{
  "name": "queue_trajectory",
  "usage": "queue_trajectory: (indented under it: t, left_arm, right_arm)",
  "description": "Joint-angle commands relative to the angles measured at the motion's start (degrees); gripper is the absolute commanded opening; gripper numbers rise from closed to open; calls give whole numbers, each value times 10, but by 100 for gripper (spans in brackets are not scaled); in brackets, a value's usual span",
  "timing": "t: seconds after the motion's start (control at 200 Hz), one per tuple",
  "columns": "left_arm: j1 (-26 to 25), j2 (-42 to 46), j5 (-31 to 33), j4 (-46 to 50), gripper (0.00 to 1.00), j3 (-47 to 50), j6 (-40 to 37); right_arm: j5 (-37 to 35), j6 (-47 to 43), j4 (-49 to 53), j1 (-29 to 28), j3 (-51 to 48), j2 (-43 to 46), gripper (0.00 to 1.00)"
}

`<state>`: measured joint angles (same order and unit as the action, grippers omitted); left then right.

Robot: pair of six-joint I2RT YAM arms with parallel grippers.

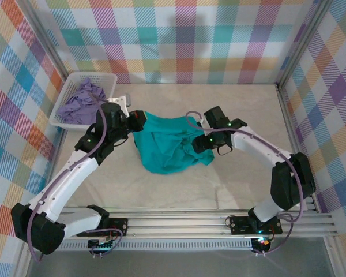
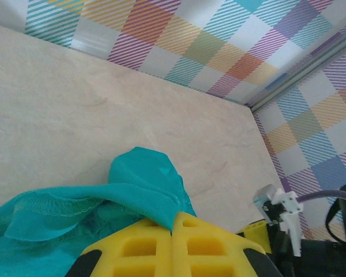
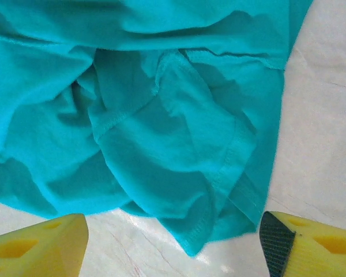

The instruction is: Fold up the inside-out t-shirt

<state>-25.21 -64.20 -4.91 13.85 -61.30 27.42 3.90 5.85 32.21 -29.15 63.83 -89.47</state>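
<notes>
The teal t-shirt (image 1: 164, 147) is seen crumpled at the middle of the counter (image 1: 236, 184). Its left edge is pinched in the clenched left hand (image 2: 173, 222). Its right hem is framed, ungripped, between the wide-spread fingers of the released right hand (image 3: 173, 242).

Fig.: t-shirt (image 3: 161, 127): soft matt teal cloth, creased, stitched hems. Tabletop (image 2: 104, 98): smooth pale stone-look surface, slight sheen. Right gripper fingers (image 3: 37, 245): matt yellow plastic w/ moulded hollows; dark textured pad on one inner face. Basket (image 1: 92, 74): white plastic lattice. Lavender garment (image 1: 81, 103): crumpled matt cloth. Front rail (image 1: 179, 221): bare metal, semi-gloss.
</notes>
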Motion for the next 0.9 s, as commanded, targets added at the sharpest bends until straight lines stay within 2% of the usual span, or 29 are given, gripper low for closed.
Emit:
queue_trajectory:
  t: [0.0, 0.11, 0.195, 0.3, 0.45, 0.575, 0.635, 0.735, 0.78, 0.815, 0.895]
  left_arm:
    - [-4, 11, -2, -3, 0, -6, -8]
    - [-5, 11, -15, 6, 0, -13, -4]
    - [-9, 11, -32, 10, 0, -17, 5]
    - [-13, 18, -36, 14, 0, -15, 16]
    - [-13, 29, -22, 41, 0, -20, 20]
    - [-13, 29, -8, 54, 0, -26, 18]
    - [-13, 24, -10, 50, 0, -27, 19]
    - [-13, 16, -20, 42, 0, -28, 21]
    - [-13, 12, -22, 40, 0, -29, 21]
    - [-12, 9, -23, 40, 7, -30, 19]
    - [-12, 13, -27, 38, 34, -26, 10]
  right_arm:
    - [77, 22, -104, -17, -21, 8, 77]
    - [141, -17, -209, -44, -21, 60, 76]
    - [151, -55, -312, -74, -30, 84, 78]
    - [144, -69, -449, -101, -41, 60, 80]
    - [174, -92, -524, -143, -1, -7, 79]
    - [152, -108, -567, -180, -1, -31, 74]
    - [141, -96, -579, -182, 0, -37, 63]
    - [103, -84, -582, -181, -6, -27, 20]
    - [89, -76, -571, -174, -16, -10, 7]
    - [91, -64, -541, -161, -23, 9, 3]
    - [87, -38, -452, -125, -60, 66, 0]
